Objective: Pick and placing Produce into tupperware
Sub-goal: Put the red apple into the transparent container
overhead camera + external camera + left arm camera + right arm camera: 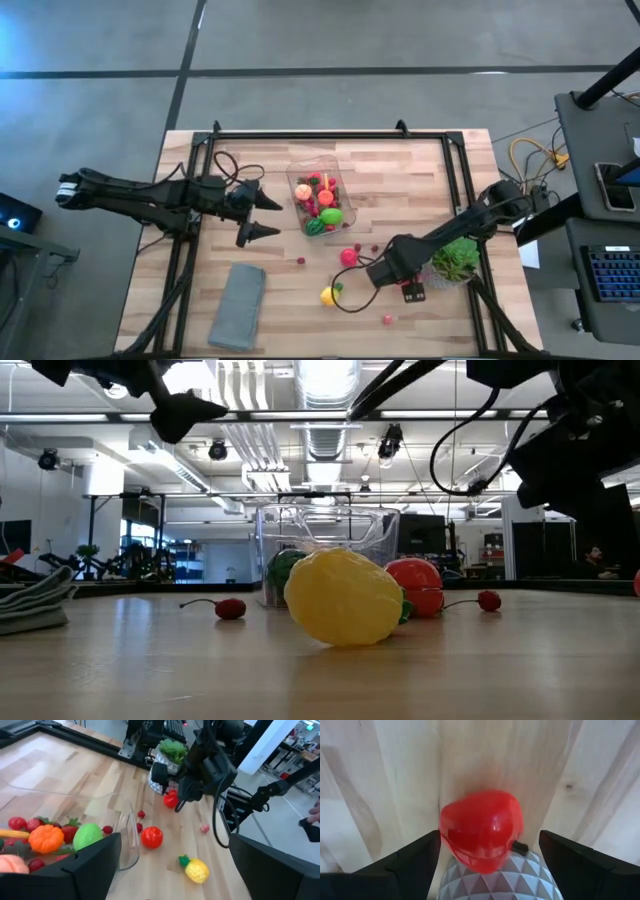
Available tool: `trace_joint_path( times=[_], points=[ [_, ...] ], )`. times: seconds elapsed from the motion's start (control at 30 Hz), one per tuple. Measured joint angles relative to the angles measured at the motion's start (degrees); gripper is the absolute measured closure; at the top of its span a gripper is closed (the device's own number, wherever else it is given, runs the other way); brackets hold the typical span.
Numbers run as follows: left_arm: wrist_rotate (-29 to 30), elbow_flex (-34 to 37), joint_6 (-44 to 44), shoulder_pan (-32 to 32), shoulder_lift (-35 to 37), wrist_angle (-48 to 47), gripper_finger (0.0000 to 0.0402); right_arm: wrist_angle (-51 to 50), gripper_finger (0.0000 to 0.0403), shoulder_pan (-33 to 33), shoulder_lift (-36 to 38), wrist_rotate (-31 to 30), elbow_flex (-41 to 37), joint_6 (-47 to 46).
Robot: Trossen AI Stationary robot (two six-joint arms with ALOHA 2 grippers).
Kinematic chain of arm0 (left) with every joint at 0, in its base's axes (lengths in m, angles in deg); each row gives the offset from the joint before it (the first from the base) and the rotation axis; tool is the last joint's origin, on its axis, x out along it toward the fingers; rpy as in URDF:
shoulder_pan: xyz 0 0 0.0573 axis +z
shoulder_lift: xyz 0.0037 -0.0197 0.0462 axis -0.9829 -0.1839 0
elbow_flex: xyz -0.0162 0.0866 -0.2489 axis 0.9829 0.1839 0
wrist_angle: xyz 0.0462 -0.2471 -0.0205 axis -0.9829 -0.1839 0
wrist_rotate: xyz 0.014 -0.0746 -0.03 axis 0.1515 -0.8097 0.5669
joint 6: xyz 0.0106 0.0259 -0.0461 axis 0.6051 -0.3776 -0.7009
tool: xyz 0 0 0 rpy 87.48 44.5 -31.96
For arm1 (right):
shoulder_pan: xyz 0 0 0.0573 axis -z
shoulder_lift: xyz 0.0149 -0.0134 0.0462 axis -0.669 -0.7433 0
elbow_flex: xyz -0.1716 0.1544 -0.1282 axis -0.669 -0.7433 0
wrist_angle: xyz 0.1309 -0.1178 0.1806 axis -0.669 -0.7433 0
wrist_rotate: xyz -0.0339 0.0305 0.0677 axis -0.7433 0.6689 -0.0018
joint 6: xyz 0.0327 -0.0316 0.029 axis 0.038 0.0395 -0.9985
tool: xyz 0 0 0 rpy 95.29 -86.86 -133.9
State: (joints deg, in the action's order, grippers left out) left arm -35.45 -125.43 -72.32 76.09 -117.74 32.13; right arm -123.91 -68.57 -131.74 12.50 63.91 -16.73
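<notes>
The clear tupperware [296, 176] stands at the table's middle, holding several toy fruits: an orange one [46, 839], a green one [88, 836] and red ones. My left gripper [268, 216] hovers open just left of it, touching nothing. On the bare wood lie a red tomato [348, 256], a yellow pineapple [329, 295], a small pink piece [387, 319] and dark-red berries [300, 260]. My right gripper [380, 272] is near the table's right front and open over a red toy fruit [482, 830]. My right gripper reaches for the red toy fruit with its two fingers apart, coming from above and slanting down. The fruit [171, 799] lies on the wood. A white faceted shape [495, 880] shows beside it; it is the green plant's pot.
A green plant in a white pot [455, 262] stands close under the right arm. A folded grey cloth [238, 305] lies at the near left. Black rails [330, 134] frame the table. Bare wood lies between the container and the near edge.
</notes>
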Motion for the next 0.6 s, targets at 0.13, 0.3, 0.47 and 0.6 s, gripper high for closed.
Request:
trace_joint_path(
  times=[0.13, 0.3, 0.47, 0.6],
  points=[
    [0.09, 0.45, 0.02, 0.0, 0.51, -0.18, 0.0047, 2.97, 0.0073, -0.5, 0.0, 0.02, -0.14, -2.47],
    [0.1, 0.43, 0.07, 0.04, 0.1, -0.17, 0.0047, 4.64, 0.0073, -1.62, 0.0, 0.01, -0.76, -2.91],
    [0.12, 0.41, 0.26, 0.02, -0.3, -0.12, 0.0047, 3.9, 0.0074, -2.39, 0.0, 0.04, -2.13, -4.34],
    [0.12, 0.41, 0.31, 0.02, -0.35, -0.06, 0.0047, 3.92, 0.0074, -2.45, 0.0, -0.11, -3.74, -6.67]
  ],
)
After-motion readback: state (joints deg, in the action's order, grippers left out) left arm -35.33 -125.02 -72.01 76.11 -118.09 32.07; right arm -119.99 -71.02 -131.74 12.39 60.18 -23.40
